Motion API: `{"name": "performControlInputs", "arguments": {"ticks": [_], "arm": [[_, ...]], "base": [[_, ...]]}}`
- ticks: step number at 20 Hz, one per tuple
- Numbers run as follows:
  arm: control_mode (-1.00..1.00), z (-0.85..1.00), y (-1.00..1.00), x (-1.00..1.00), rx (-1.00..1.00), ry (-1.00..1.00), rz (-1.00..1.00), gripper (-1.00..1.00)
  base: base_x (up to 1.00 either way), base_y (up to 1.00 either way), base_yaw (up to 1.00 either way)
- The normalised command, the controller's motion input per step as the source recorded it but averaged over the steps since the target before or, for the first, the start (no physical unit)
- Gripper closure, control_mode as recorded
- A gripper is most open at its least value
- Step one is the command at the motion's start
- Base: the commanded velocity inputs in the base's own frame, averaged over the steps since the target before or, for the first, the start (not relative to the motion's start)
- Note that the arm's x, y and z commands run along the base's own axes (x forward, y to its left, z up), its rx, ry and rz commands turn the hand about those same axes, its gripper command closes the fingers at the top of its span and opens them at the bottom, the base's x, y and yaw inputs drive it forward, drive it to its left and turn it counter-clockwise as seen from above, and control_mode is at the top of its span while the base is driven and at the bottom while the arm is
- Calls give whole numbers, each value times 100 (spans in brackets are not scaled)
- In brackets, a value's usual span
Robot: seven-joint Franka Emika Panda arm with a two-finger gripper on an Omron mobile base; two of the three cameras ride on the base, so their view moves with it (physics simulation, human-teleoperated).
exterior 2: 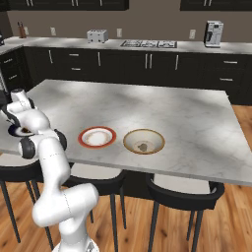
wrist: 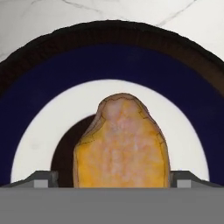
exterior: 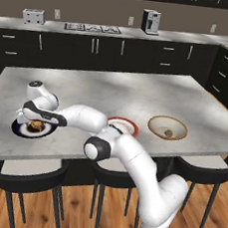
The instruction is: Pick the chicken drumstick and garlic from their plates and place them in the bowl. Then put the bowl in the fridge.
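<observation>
The golden-brown chicken drumstick (wrist: 121,144) lies on the dark navy plate (wrist: 43,78) with the pale ring, at the island's near left edge (exterior: 20,129). My gripper (wrist: 113,179) is low over it and open, one fingertip (wrist: 41,179) on each side of the meat without touching it. From the left base camera the hand hovers right above the drumstick (exterior: 35,125). The greyish garlic (exterior: 168,133) (exterior 2: 143,146) rests inside the beige bowl (exterior: 151,124) (exterior 2: 126,141). The white red-rimmed plate (exterior: 128,125) (exterior 2: 97,137) is bare. The fridge is out of view.
Black stools (exterior: 24,173) (exterior 2: 182,197) stand along the island's near edge. On the back counter are a toaster (exterior: 33,15), a cooktop (exterior: 93,28) and a coffee machine (exterior: 150,21). My arm stretches over the island's left part, beside the red-rimmed plate.
</observation>
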Motion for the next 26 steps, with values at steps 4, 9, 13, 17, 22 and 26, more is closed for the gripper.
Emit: {"name": "performControlInputs", "arguments": {"ticks": [4,9,13,17,22,26], "arm": [[-100,-1,-5,0,0,2,0,100],[-100,2,-15,0,0,0,0,100],[-100,44,-15,-15,0,0,0,100],[-100,49,-23,-31,0,0,0,100],[-100,26,-34,-34,0,0,0,100],[-100,9,-53,-48,0,0,0,100]], "base": [[0,0,0],[0,0,0],[0,0,0],[0,0,0],[0,0,0],[0,0,0]]}}
